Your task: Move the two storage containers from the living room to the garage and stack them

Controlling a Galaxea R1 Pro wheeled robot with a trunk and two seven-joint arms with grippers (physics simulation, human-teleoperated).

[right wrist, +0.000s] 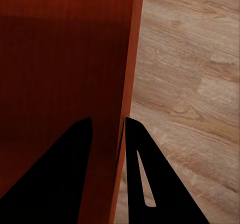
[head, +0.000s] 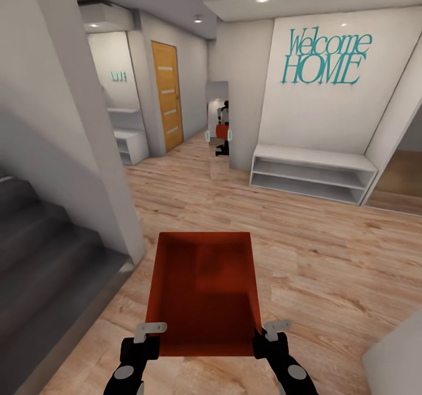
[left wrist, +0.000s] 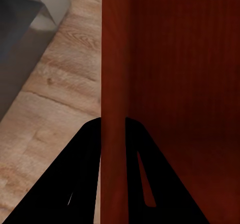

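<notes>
Both end effectors sit at the near end of one storage container (head: 202,292), held out ahead of the robot above the light wood-plank floor (head: 328,254). Left end effector (head: 143,339) grips the container's left wall near the near corner; in the left wrist view (left wrist: 114,149) its two black fingers (left wrist: 80,184) straddle the thin orange-red wall (left wrist: 112,84), one inside the bin and one outside, pinched on it. Right end effector (head: 271,336) does the same on the right wall; right wrist view (right wrist: 107,149) shows fingers (right wrist: 145,179) either side of the wall (right wrist: 131,74), closed against it. Container is open-topped, nothing visible inside, long axis pointing away from the end effectors.

Beyond the container: hallway. Grey stairs (head: 41,248) off to the left of the left end effector, beside a white wall. Ahead and right, a low white shelf bench (head: 310,172) under teal "Welcome HOME" lettering (head: 325,55). Straight ahead, far off, a tall mirror (head: 218,125) shows the robot's reflection with an orange-red shape. Wooden door (head: 165,96) far ahead to the left.
</notes>
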